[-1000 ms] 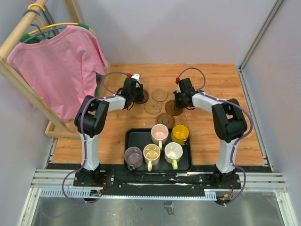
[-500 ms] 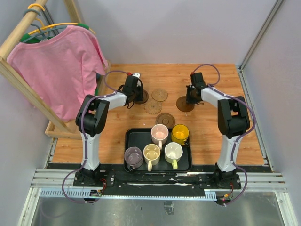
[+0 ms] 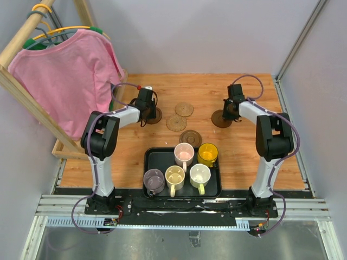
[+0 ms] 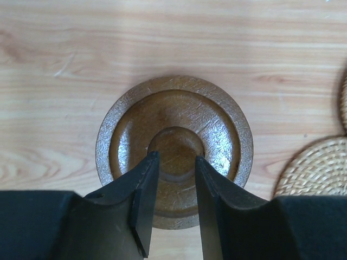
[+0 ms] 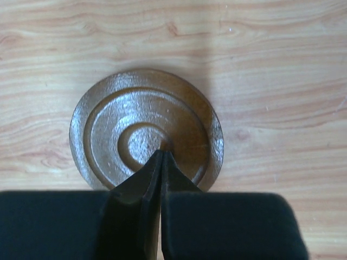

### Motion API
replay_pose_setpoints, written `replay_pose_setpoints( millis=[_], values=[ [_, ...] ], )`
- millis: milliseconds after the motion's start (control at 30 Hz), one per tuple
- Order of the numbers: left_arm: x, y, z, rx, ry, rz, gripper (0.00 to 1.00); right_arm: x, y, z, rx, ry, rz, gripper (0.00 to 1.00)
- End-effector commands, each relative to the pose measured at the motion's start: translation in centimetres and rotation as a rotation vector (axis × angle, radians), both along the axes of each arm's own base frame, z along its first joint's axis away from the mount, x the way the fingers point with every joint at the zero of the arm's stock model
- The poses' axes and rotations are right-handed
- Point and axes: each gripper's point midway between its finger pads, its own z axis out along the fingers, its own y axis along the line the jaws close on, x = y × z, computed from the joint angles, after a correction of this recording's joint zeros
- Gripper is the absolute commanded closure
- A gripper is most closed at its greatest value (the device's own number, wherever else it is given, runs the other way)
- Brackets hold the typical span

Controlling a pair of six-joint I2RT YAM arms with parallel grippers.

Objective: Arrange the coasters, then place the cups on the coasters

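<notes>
Two dark brown coasters lie under my grippers. In the left wrist view the left gripper (image 4: 175,158) stands narrowly open, with its tips resting on the middle of a ringed coaster (image 4: 174,143); from above this coaster (image 3: 154,115) is at the far left of the group. My right gripper (image 5: 162,153) is shut, tips pressed on a grooved coaster (image 5: 141,127), which is the rightmost one (image 3: 219,119). Two tan woven coasters (image 3: 184,109) (image 3: 176,123) and a dark one (image 3: 190,137) lie between. The pink (image 3: 184,154), amber (image 3: 207,154), purple (image 3: 153,180), cream (image 3: 175,177) and whitish (image 3: 199,174) cups stand in the tray.
The black tray (image 3: 148,162) sits at the near middle of the wooden table. A wooden rack with a pink shirt (image 3: 65,81) leans over the left side. Grey walls close the back and right.
The right gripper has slid its dark coaster to the right, away from the group. The left gripper has pushed its dark coaster a little to the left.
</notes>
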Motion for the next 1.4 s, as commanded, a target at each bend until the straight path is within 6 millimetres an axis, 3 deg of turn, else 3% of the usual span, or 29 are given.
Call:
replay_pose_setpoints(
  millis=[0,133,267,367,500,700,900,1067,1200,1367],
  values=[
    [-2.6,2.0,0.2,0.048,0.059,0.037,0.62,-0.8,-0.8,3.4,-0.024,-0.051,0.026,0.99],
    [-2.5,1.7,2.4,0.013,0.001,0.03,0.61,-0.7,1.0,7.0,0.01,-0.136,0.104,0.95],
    [-2.0,0.3,5.8,-0.071,-0.093,-0.01,0.57,-1.6,4.3,9.7,0.031,-0.19,0.227,0.9],
    [-1.9,-1.2,8.3,-0.157,-0.171,-0.061,0.53,-3.1,7.7,9.7,0.054,-0.175,0.33,0.91],
    [-2.7,-3.1,10.2,-0.262,-0.215,-0.137,0.5,-5.2,10.8,7.9,0.085,-0.109,0.408,0.99],
    [-5.3,-4.2,8.1,-0.291,-0.15,-0.171,0.52,-8.2,14.1,4.4,0.118,-0.001,0.501,0.99],
    [-7.7,-4.9,6.7,-0.322,-0.093,-0.197,0.56,-11.0,16.7,2.8,0.137,0.071,0.584,0.99],
    [-8.4,-5.6,6.6,-0.332,-0.086,-0.215,0.56,-13.2,18.2,1.9,0.136,0.111,0.634,0.99],
    [-8.5,-6.4,6.5,-0.352,-0.08,-0.239,0.56,-14.3,18.4,0.5,0.137,0.163,0.63,0.99],
    [-8.3,-8.2,6.5,-0.386,-0.08,-0.286,0.56,-14.8,17.0,-1.4,0.077,0.235,0.569,0.99]
  ],
)
